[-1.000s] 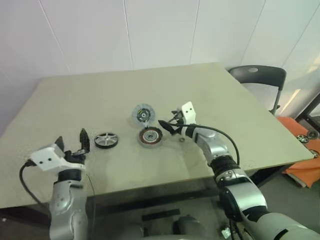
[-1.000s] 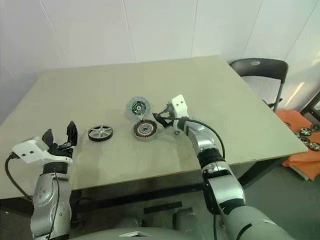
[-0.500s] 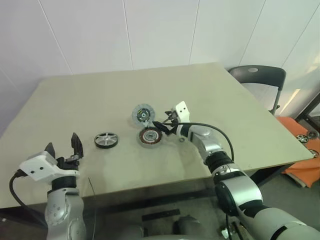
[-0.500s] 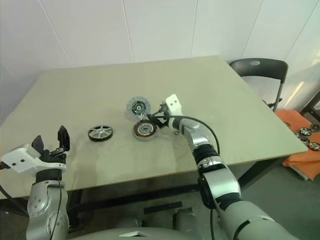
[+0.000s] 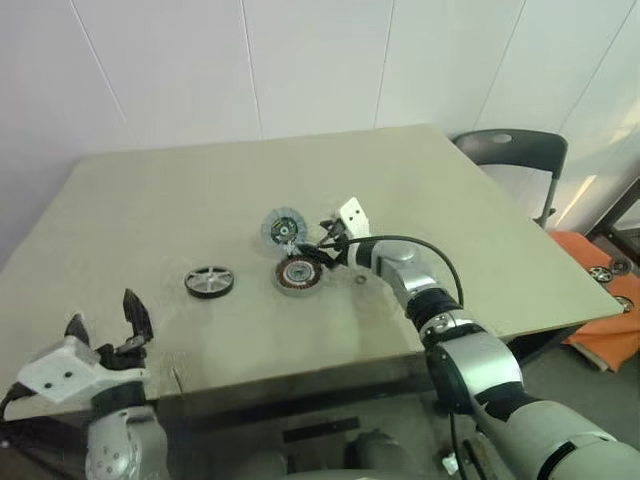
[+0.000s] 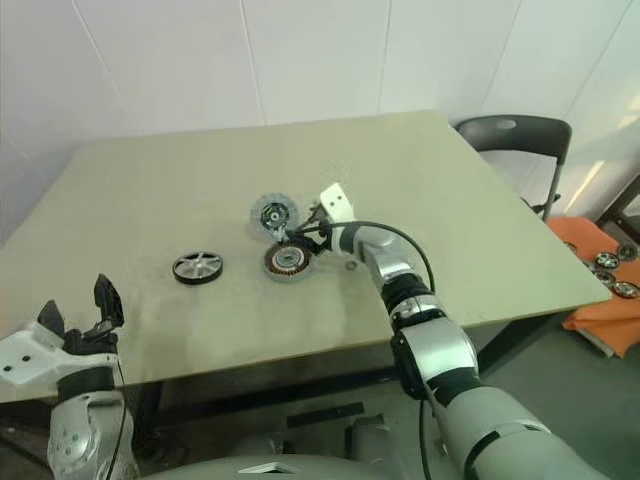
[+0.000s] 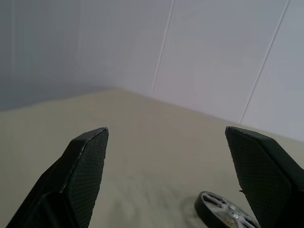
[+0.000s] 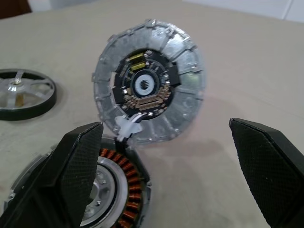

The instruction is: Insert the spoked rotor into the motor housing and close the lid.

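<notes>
The spoked rotor [image 5: 209,281], a black-rimmed wheel with silver spokes, lies flat on the table left of centre and shows again [image 8: 23,92] in the right wrist view. The motor housing [image 5: 300,274] with its copper coils [image 8: 126,187] lies at mid-table. Its grey ribbed lid [image 8: 148,88] stands tilted open behind it, hinged at a white clip. My right gripper [image 5: 324,249] is open, low at the housing's right and facing the lid, holding nothing. My left gripper [image 5: 104,328] is open and empty at the table's near left edge, well short of the rotor [image 7: 223,217].
A small metal ring [image 5: 360,281] lies on the table [image 5: 450,200] just right of the housing. A black chair [image 5: 510,150] stands off the table's far right corner. Orange material with more round parts [image 5: 605,280] lies on the floor at the right.
My left arm has drawn back toward the table's near left edge, away from the rotor. My right gripper has slid left, closer to the housing and lid.
</notes>
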### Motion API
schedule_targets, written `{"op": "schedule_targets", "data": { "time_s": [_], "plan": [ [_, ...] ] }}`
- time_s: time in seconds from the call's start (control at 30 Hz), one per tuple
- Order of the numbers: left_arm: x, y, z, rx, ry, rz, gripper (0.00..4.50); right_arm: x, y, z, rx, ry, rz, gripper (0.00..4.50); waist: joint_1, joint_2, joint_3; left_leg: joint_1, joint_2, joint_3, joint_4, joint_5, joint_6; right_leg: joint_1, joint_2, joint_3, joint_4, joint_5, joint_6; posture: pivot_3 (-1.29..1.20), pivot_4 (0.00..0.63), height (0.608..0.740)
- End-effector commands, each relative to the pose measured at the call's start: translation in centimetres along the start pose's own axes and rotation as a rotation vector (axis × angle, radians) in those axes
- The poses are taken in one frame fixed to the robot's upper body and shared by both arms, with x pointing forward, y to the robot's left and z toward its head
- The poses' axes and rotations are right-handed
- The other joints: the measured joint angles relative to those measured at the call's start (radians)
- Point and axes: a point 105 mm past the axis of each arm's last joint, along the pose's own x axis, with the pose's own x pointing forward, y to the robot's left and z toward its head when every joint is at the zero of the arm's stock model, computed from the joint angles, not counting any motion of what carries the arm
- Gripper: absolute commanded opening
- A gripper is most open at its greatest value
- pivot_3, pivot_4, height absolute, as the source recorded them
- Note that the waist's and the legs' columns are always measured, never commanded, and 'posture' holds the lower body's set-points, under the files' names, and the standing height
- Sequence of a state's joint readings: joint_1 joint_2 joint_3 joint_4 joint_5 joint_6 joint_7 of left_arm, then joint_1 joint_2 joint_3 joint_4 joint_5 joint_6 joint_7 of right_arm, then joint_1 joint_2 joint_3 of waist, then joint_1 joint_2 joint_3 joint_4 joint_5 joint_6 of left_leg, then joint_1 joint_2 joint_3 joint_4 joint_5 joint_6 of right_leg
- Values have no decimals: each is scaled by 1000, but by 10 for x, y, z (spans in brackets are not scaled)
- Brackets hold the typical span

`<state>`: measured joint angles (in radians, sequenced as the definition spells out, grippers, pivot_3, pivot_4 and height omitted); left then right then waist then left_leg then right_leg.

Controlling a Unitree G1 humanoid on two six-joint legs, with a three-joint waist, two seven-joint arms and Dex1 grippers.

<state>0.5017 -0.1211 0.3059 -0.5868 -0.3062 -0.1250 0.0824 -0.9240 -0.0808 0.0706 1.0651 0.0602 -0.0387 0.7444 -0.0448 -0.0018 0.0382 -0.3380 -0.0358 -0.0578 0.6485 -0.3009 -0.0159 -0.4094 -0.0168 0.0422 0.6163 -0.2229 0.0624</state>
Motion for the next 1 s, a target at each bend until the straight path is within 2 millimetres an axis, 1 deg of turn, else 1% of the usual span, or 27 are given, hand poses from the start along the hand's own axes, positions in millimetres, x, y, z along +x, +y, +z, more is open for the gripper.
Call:
{"op": "schedule_targets", "data": {
  "time_s": [0.03,0.13,0.23,0.37,0.43,0.5,0.6,0.67,0.77,0.83,1.0],
  "plan": [
    [-8,0,16,-26,-70,41,4184,9,6,23,-49,-50,28,4439,3,0,0,0,0,0,0,0,0,0,0,0,0,0,0,0,0,740],
    [-11,0,20,-20,-79,45,4184,14,15,23,-50,-54,67,4439,3,0,1,0,0,-2,1,0,0,1,1,-1,0,-2,1,0,0,740],
    [-10,0,21,-20,-80,45,4184,16,16,27,-45,-64,63,4439,0,0,1,0,0,0,2,0,0,1,1,-1,0,-2,1,0,0,740],
    [-5,-8,21,-39,-75,4,4184,14,6,34,-35,-95,11,4439,1,0,1,0,0,0,1,0,0,0,1,-1,0,-1,0,0,0,740],
    [0,-10,17,-50,-57,-18,4184,8,1,31,-28,-98,-10,4439,2,0,1,0,0,-1,1,0,0,1,1,-1,0,-1,0,0,0,740],
    [9,-14,16,-73,-53,-53,4184,2,-6,26,-35,-94,-37,4439,4,0,1,0,0,-1,1,0,0,1,1,-1,0,-1,0,0,0,740],
    [28,-29,12,-90,-39,-135,4184,-11,-20,24,-24,-113,-105,4439,4,0,1,0,0,-1,2,0,0,1,1,-2,0,-1,1,0,0,740],
    [41,-42,8,-96,-23,-203,4184,-21,-30,20,-11,-124,-160,4439,2,0,1,0,0,-2,2,0,0,2,2,-2,0,-1,1,0,0,740],
    [57,-62,6,-115,-13,-291,4184,-34,-38,14,-3,-132,-217,4439,1,0,1,0,0,-1,2,0,0,2,2,-1,0,0,0,0,0,740],
    [65,-73,2,-130,3,-338,4184,-43,-43,10,6,-144,-266,4439,1,0,1,0,0,-1,1,0,0,1,2,0,0,2,3,0,0,740],
    [81,-106,-12,-151,59,-475,4184,-70,-55,4,29,-174,-392,4439,5,0,1,0,0,-1,0,0,0,1,2,0,1,2,3,0,0,740]
  ]
}}
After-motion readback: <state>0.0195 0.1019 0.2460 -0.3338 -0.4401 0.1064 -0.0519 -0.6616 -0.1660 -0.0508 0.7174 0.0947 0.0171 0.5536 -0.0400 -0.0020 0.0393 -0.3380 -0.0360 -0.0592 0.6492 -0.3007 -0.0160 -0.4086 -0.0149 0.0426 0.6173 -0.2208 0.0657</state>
